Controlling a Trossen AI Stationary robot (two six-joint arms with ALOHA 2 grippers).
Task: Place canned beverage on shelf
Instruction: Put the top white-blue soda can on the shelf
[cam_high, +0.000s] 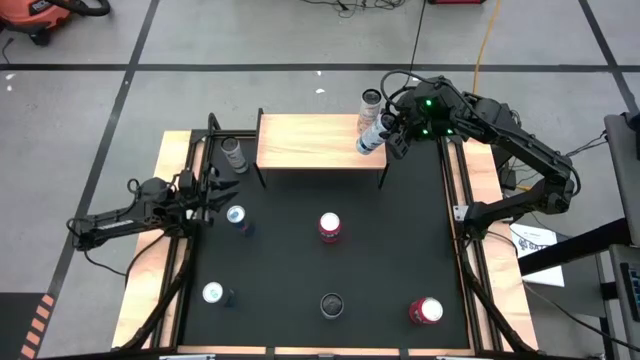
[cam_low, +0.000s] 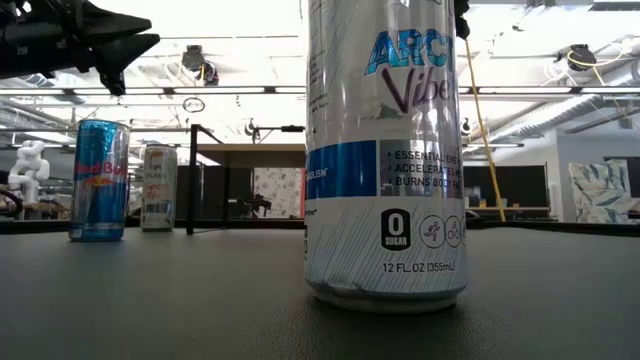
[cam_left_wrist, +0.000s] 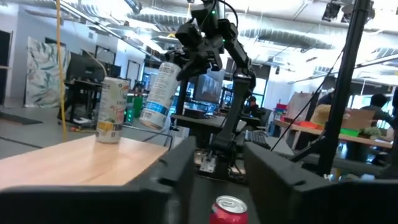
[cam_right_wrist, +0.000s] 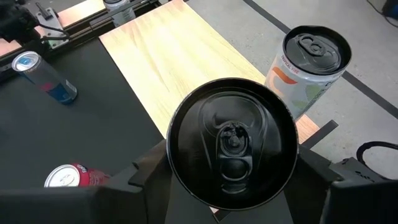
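Observation:
The shelf (cam_high: 320, 140) is a light-wood board on thin black legs at the table's far side. One can (cam_high: 372, 103) stands upright on its far right corner. My right gripper (cam_high: 392, 132) is shut on a white and blue can (cam_high: 370, 136) and holds it tilted above the shelf's right end. That can's dark top (cam_right_wrist: 233, 143) faces the right wrist camera. My left gripper (cam_high: 220, 192) waits at the table's left edge, open, with nothing between its fingers (cam_left_wrist: 180, 177). My right gripper pinches the white and blue can between its two fingers (cam_right_wrist: 323, 183), one on each side of the can's upper part (cam_left_wrist: 169, 70). The fingers slant down from the table's far right. The can is lifted clear of the shelf and tilted, its bottom (cam_left_wrist: 148, 119) lowest.
Several cans stand on the black table: a silver one (cam_high: 235, 153) left of the shelf, a blue one (cam_high: 238, 218), a red one (cam_high: 329, 227), another blue one (cam_high: 213, 293), a dark-topped one (cam_high: 331, 304) and a red one (cam_high: 425, 311).

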